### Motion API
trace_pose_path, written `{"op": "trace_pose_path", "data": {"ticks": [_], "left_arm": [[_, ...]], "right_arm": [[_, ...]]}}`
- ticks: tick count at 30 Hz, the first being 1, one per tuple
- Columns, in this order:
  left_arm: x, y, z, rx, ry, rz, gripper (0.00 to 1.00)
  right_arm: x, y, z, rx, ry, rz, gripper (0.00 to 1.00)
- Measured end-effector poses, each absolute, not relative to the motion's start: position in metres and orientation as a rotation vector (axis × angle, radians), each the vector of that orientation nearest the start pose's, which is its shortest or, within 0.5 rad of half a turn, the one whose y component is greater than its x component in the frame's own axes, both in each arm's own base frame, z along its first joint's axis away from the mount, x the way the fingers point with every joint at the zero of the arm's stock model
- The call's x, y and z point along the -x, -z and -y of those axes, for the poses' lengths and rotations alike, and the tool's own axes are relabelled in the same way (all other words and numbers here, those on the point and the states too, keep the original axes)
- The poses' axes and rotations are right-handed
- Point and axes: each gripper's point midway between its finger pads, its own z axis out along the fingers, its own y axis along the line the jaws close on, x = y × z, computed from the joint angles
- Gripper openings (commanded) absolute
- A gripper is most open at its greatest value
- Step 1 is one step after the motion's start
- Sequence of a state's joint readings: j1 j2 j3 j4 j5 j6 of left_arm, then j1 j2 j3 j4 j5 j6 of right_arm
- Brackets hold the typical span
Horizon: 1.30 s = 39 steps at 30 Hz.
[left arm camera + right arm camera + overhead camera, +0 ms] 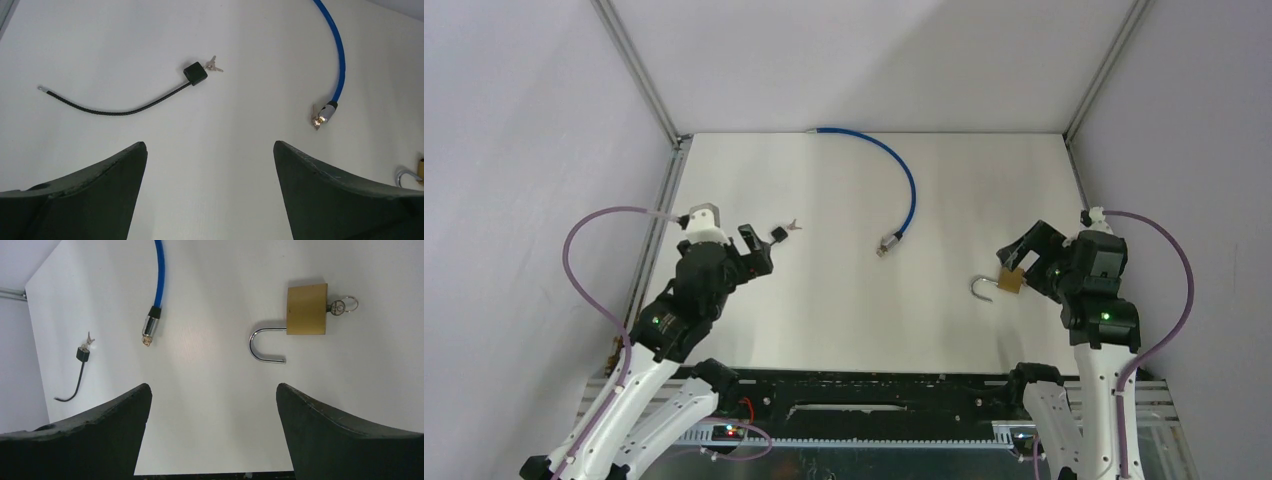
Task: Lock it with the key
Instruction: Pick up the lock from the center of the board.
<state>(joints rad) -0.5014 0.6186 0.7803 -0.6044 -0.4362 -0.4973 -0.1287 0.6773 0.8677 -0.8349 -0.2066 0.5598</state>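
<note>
A brass padlock (pixel 307 309) lies on the white table with its steel shackle (pixel 265 344) swung open and a key (pixel 342 305) in its keyhole. In the top view the padlock (pixel 1011 281) sits just left of my right gripper (pixel 1024 260), partly under it. My right gripper (pixel 212 386) is open and empty, above the table on the near side of the padlock. My left gripper (pixel 210 145) is open and empty at the left of the table (pixel 759 250). The shackle's tip shows at the right edge of the left wrist view (pixel 405 175).
A small black cable lock (pixel 195 72) with keys (pixel 214 65) lies ahead of my left gripper, its thin black cable (pixel 115 109) trailing left. A blue cable (pixel 908 180) curves from the back wall, its metal end (pixel 885 244) at mid-table. Walls stand left, right and behind.
</note>
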Motion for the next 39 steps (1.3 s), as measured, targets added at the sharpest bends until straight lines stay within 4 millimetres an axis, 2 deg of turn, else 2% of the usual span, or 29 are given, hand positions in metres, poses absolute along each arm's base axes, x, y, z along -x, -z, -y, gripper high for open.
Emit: {"op": "trace_pose_path", "data": {"ticks": [7, 11, 16, 22, 26, 33, 39], "left_arm": [[-0.237, -0.231, 0.063, 0.283, 0.208, -1.936, 1.0], [-0.242, -0.221, 0.066, 0.259, 0.172, -1.993, 1.0], [-0.249, -0.223, 0.07, 0.232, 0.14, -2.032, 1.0], [-0.249, -0.232, 0.076, 0.217, 0.201, -2.009, 1.0], [-0.251, -0.233, 0.084, 0.193, 0.253, -2.012, 1.0], [-0.252, -0.233, 0.089, 0.161, 0.289, -2.019, 1.0], [-0.248, -0.233, 0.093, 0.147, 0.333, -2.0, 1.0]], "right_arm": [[-0.221, -0.209, -0.031, -0.64, -0.483, -2.16, 1.0], [-0.225, -0.195, -0.027, -0.722, -0.539, -2.226, 0.99], [-0.23, -0.18, -0.023, -0.784, -0.57, -2.293, 1.0], [-0.229, -0.191, -0.018, -0.765, -0.522, -2.23, 0.99], [-0.23, -0.188, -0.018, -0.755, -0.477, -2.245, 0.99], [-0.235, -0.153, -0.029, -0.724, -0.32, -2.408, 0.99], [-0.245, -0.117, -0.002, -0.878, -0.146, -2.489, 0.99]]}}
